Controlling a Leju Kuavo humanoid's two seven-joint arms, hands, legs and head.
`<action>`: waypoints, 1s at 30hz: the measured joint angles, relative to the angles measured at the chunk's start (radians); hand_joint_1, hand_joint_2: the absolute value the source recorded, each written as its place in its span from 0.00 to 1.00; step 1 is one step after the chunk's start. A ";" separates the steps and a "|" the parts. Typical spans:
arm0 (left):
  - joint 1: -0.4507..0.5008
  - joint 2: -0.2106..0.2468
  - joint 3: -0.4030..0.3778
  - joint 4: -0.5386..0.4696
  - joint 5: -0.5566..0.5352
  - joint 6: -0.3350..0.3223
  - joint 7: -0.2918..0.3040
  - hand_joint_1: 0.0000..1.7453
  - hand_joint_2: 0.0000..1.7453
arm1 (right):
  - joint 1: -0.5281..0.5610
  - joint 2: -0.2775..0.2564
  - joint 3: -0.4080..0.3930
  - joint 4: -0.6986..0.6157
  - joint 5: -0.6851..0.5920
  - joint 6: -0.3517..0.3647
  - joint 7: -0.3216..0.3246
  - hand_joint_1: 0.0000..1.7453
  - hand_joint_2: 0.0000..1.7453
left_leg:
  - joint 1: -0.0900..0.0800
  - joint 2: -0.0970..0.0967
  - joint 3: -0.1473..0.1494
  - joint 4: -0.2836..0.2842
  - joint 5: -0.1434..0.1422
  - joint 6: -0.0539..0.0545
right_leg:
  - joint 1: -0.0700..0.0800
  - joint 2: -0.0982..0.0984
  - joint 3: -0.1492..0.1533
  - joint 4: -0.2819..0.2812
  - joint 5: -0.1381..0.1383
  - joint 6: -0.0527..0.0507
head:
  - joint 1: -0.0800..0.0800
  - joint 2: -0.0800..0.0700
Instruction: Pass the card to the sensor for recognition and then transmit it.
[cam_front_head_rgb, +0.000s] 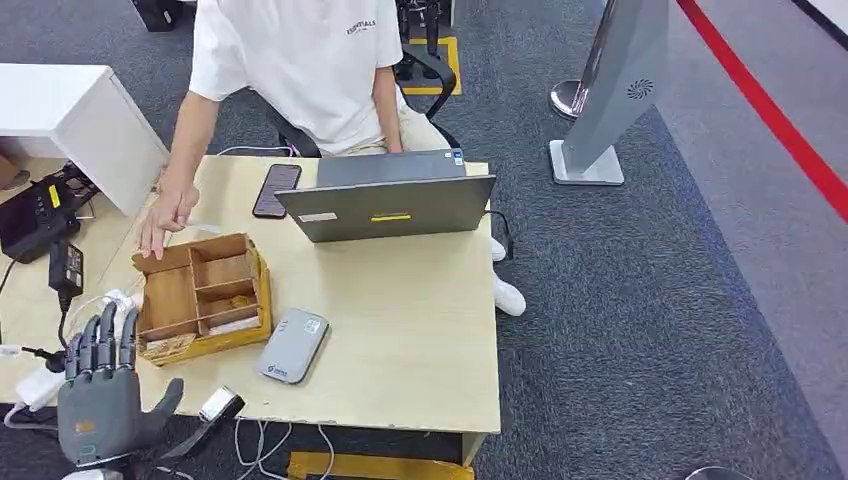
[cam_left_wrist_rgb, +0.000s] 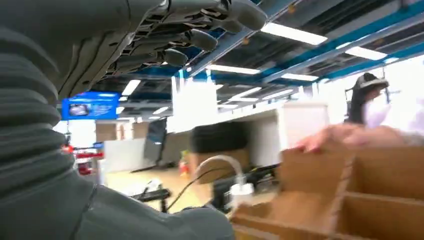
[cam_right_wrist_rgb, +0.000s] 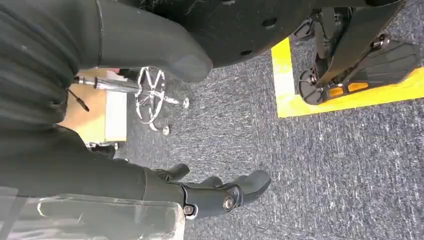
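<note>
The task looks barely begun. Nearest, at the desk's (cam_front_head_rgb: 420, 330) near left corner, the left hand (cam_front_head_rgb: 100, 395) is raised, fingers spread wide, holding nothing. The right hand (cam_right_wrist_rgb: 220, 192) hangs over carpet, fingers loosely apart, empty. Just beyond, near the front edge, lies the grey card sensor (cam_front_head_rgb: 292, 345). Beside it the wooden divided box (cam_front_head_rgb: 200, 295) seems to hold the card (cam_front_head_rgb: 235, 324). Farther back, a person's hand (cam_front_head_rgb: 165, 215) touches the box's far rim.
</note>
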 joint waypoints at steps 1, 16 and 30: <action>-0.001 -0.006 0.021 0.016 0.000 0.004 -0.005 0.00 1.00 | 0.000 0.000 0.000 0.000 0.002 0.000 0.000 0.00 1.00 | 0.000 0.000 0.000 0.000 0.000 0.000 | 0.000 0.000 0.000 0.000 0.000 0.000 | 0.000 0.000; -0.082 -0.066 0.187 0.233 -0.054 0.055 -0.010 0.00 1.00 | -0.002 0.000 0.002 0.000 0.033 0.000 0.013 0.00 1.00 | 0.000 0.000 0.000 0.000 0.000 0.000 | 0.000 0.000 0.000 0.000 0.000 0.000 | 0.000 0.000; -0.171 -0.112 0.178 0.278 -0.123 0.054 0.054 0.00 1.00 | -0.002 0.000 0.015 0.000 0.055 0.000 0.019 0.00 1.00 | 0.000 0.000 0.000 0.000 0.000 0.000 | 0.000 0.000 0.000 0.000 0.000 0.000 | 0.000 0.000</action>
